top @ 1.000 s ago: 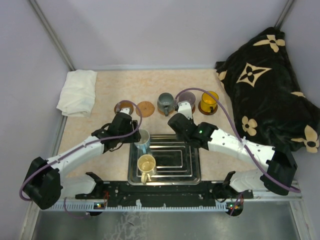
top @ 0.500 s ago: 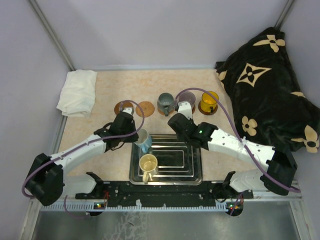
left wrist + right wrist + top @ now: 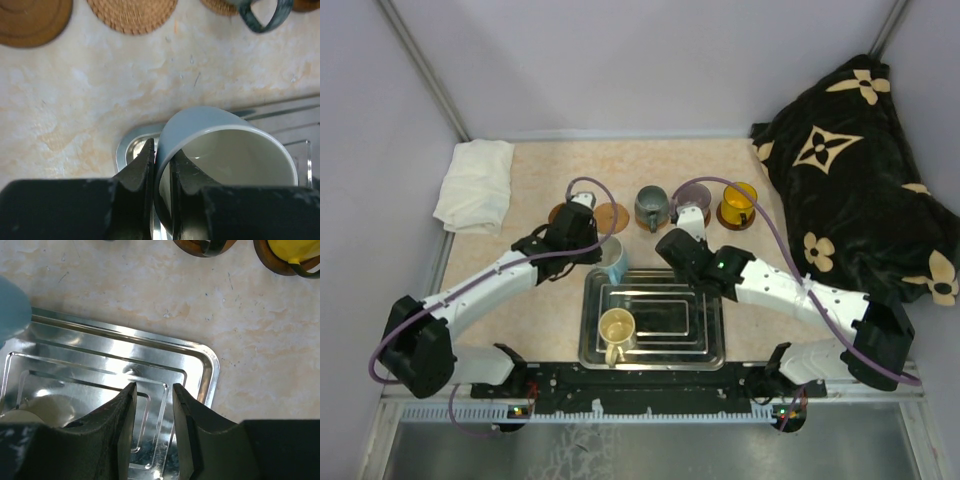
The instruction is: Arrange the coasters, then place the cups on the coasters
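My left gripper [image 3: 601, 256] is shut on the wall of the white and light blue cup [image 3: 614, 259], one finger inside [image 3: 182, 167] and one outside. It holds that cup [image 3: 215, 127] tilted above the tray's far left corner [image 3: 129, 145]. Beyond it lie a dark brown coaster [image 3: 30, 20] and a woven tan coaster [image 3: 132, 12], both bare. The grey-blue cup [image 3: 650, 206], purple-grey cup [image 3: 693, 198] and orange-yellow cup [image 3: 737, 202] stand on coasters in a row. The cream cup [image 3: 615, 329] sits in the tray. My right gripper [image 3: 153, 390] hangs open over the tray, holding nothing.
The steel tray [image 3: 695, 345] lies between the arm bases at the near edge. A white folded cloth [image 3: 475, 185] lies at the far left and a black patterned cushion [image 3: 860, 170] fills the right side. Grey walls close the back.
My left gripper closed on the light blue cup's wall and carried it off the tray's far left corner, away from the bases. The right arm has barely moved.
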`<state>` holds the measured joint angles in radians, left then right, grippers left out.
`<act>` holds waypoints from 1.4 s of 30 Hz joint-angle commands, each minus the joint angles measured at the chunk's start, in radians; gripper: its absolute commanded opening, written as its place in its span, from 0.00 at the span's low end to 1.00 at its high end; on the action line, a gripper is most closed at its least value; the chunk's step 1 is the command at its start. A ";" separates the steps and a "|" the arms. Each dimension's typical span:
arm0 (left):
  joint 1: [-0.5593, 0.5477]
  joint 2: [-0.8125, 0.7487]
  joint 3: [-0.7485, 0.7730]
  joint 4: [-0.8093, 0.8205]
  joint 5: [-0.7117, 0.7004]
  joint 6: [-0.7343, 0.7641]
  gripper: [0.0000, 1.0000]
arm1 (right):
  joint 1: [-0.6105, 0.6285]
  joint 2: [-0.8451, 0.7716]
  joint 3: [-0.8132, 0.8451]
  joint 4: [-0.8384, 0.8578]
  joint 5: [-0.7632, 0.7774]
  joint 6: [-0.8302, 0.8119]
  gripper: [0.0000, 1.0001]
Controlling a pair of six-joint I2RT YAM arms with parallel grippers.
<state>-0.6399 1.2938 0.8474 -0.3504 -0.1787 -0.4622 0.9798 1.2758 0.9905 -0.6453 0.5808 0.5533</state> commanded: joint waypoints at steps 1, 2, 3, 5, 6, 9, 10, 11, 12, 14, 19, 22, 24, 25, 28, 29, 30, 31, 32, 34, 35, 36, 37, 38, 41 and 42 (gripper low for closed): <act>-0.001 0.036 0.110 0.040 -0.090 0.066 0.00 | 0.010 -0.043 0.004 0.018 0.041 0.028 0.35; 0.000 0.053 0.128 0.043 -0.107 0.081 0.00 | 0.012 -0.043 0.005 0.017 0.041 0.028 0.35; 0.003 0.078 0.153 0.040 -0.125 0.089 0.00 | 0.011 -0.043 0.004 0.016 0.042 0.030 0.35; 0.017 0.132 0.216 0.024 -0.149 0.114 0.00 | 0.013 -0.045 0.004 0.007 0.051 0.037 0.35; 0.026 0.162 0.249 0.014 -0.157 0.125 0.00 | 0.014 -0.048 0.002 0.003 0.056 0.040 0.35; 0.057 0.250 0.342 -0.004 -0.172 0.159 0.00 | 0.016 -0.057 -0.003 -0.004 0.075 0.045 0.34; 0.067 0.273 0.367 -0.001 -0.171 0.172 0.01 | 0.016 -0.060 -0.005 -0.005 0.078 0.045 0.34; 0.078 0.298 0.391 0.004 -0.171 0.184 0.01 | 0.016 -0.063 -0.008 -0.006 0.081 0.046 0.34; 0.090 0.322 0.416 0.005 -0.166 0.195 0.01 | 0.017 -0.066 -0.009 -0.009 0.084 0.046 0.34; 0.114 0.367 0.466 0.007 -0.159 0.213 0.01 | 0.017 -0.070 -0.014 -0.014 0.086 0.048 0.34; 0.165 0.477 0.590 -0.004 -0.116 0.262 0.02 | 0.017 -0.067 -0.028 -0.012 0.091 0.051 0.34; 0.181 0.532 0.648 -0.004 -0.087 0.303 0.04 | 0.018 -0.053 -0.030 -0.005 0.098 0.050 0.34; 0.192 0.559 0.672 0.001 -0.065 0.330 0.05 | 0.017 -0.038 -0.025 -0.001 0.099 0.048 0.34; 0.196 0.568 0.681 0.003 -0.055 0.339 0.05 | 0.017 -0.031 -0.022 0.001 0.099 0.047 0.34; 0.213 0.583 0.695 0.003 -0.040 0.350 0.05 | 0.017 -0.011 -0.014 0.003 0.099 0.043 0.34; 0.218 0.585 0.696 0.002 -0.036 0.351 0.05 | 0.017 -0.007 -0.014 0.005 0.099 0.042 0.34; 0.223 0.585 0.694 0.002 -0.031 0.351 0.05 | 0.017 -0.004 -0.014 0.007 0.099 0.041 0.34; 0.229 0.584 0.692 0.003 -0.019 0.353 0.05 | 0.017 0.000 -0.014 0.009 0.099 0.040 0.34; 0.235 0.583 0.689 0.005 -0.008 0.353 0.05 | 0.018 0.003 -0.014 0.012 0.098 0.039 0.34; 0.246 0.584 0.687 0.003 0.010 0.352 0.05 | 0.017 0.009 -0.012 0.015 0.095 0.036 0.34; 0.249 0.587 0.688 -0.001 0.019 0.349 0.05 | 0.017 0.012 -0.012 0.016 0.092 0.035 0.34; 0.252 0.589 0.687 -0.002 0.030 0.348 0.05 | 0.017 0.017 -0.011 0.017 0.090 0.034 0.34; 0.255 0.591 0.685 -0.002 0.044 0.347 0.05 | 0.017 0.020 -0.008 0.016 0.090 0.034 0.34; 0.256 0.593 0.683 -0.002 0.055 0.345 0.05 | 0.017 0.023 -0.008 0.016 0.089 0.034 0.34; 0.257 0.601 0.683 -0.007 0.077 0.340 0.05 | 0.018 0.026 -0.007 0.017 0.087 0.034 0.34; 0.257 0.603 0.683 -0.010 0.084 0.340 0.05 | 0.017 0.027 -0.007 0.016 0.087 0.035 0.34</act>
<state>-0.3859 1.8900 1.4937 -0.3904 -0.1547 -0.1223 0.9867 1.3006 0.9611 -0.6724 0.6380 0.5793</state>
